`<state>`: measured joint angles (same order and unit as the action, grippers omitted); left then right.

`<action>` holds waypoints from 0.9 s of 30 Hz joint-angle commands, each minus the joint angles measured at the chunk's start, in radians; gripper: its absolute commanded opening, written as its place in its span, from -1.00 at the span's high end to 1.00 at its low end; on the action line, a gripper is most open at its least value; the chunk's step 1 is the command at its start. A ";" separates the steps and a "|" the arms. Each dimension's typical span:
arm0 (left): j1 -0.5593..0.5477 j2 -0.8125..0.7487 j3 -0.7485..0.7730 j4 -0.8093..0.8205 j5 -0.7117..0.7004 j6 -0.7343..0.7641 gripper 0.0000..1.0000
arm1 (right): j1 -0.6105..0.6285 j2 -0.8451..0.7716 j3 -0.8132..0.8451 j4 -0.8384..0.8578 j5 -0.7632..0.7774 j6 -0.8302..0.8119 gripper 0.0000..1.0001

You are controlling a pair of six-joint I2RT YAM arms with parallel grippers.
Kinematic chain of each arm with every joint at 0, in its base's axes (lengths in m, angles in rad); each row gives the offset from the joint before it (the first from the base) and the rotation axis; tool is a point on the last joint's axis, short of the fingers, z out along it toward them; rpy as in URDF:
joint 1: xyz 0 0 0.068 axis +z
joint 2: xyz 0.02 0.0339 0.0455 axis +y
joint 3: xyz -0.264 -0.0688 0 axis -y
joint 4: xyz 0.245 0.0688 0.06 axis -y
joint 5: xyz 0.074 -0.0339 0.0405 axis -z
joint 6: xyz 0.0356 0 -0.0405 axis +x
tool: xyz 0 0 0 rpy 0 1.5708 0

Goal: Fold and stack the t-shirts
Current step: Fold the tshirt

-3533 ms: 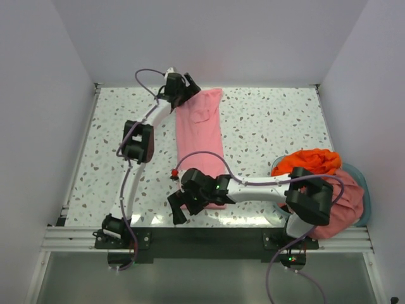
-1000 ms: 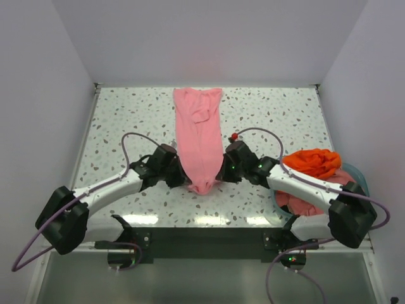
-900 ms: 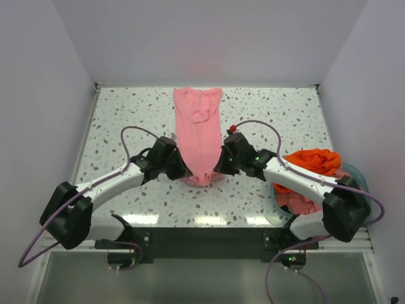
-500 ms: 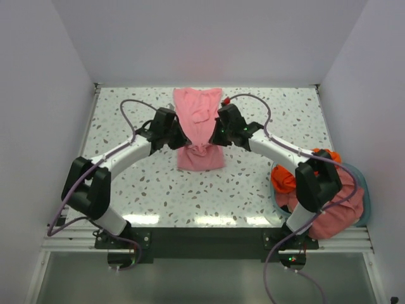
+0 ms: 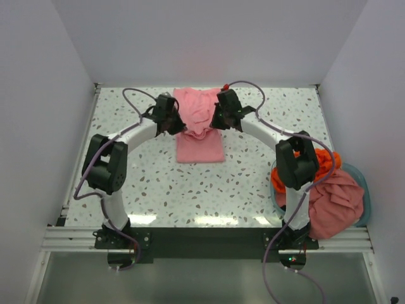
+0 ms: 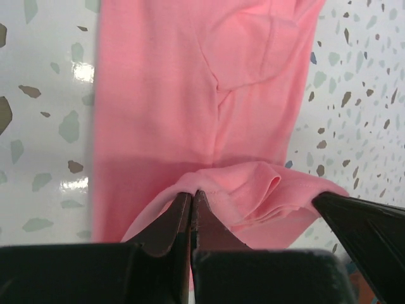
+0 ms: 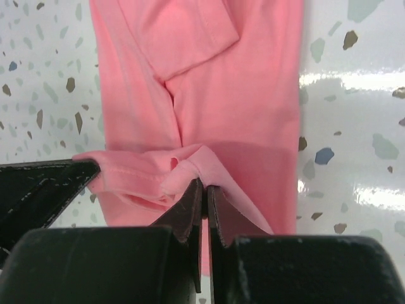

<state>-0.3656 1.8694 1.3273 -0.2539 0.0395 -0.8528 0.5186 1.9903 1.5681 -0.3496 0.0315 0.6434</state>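
Observation:
The light pink t-shirt (image 5: pixel 200 142) lies as a narrow lengthwise strip at the back middle of the speckled table. Its near hem is lifted and doubled back over the rest. My left gripper (image 5: pixel 181 125) is shut on the hem's left corner (image 6: pixel 209 190). My right gripper (image 5: pixel 212 122) is shut on its right corner (image 7: pixel 190 166). In both wrist views, the lifted hem sags between the two grippers above the flat cloth (image 6: pixel 183 95) (image 7: pixel 215 101), and a folded-in sleeve shows further up. The bright orange-red t-shirt (image 5: pixel 327 159) and the darker salmon-pink one (image 5: pixel 338 202) are heaped at the right.
The two heaped shirts sit in a pale teal round basket (image 5: pixel 366 190) at the table's near right edge, partly behind my right arm's elbow. White walls close in the table on the left, back and right.
Both grippers have carried the shirt's near hem away from the bases towards the far end, doubling the strip over itself. Both arms have stretched out and shut their grippers.

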 commanded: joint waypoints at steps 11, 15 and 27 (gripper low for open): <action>0.071 0.120 0.104 0.005 -0.036 -0.034 1.00 | -0.043 0.165 0.173 -0.031 0.010 -0.013 1.00; 0.074 0.169 0.151 -0.018 -0.032 -0.031 0.70 | -0.043 0.188 0.190 -0.025 0.028 -0.016 0.82; 0.080 -0.048 0.032 -0.028 -0.087 -0.002 -1.00 | -0.042 0.062 0.098 -0.034 0.006 -0.102 -0.93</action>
<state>-0.2943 1.9659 1.4113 -0.2863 -0.0120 -0.8745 0.4767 2.1712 1.7313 -0.3923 0.0650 0.5861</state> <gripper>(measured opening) 0.996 0.883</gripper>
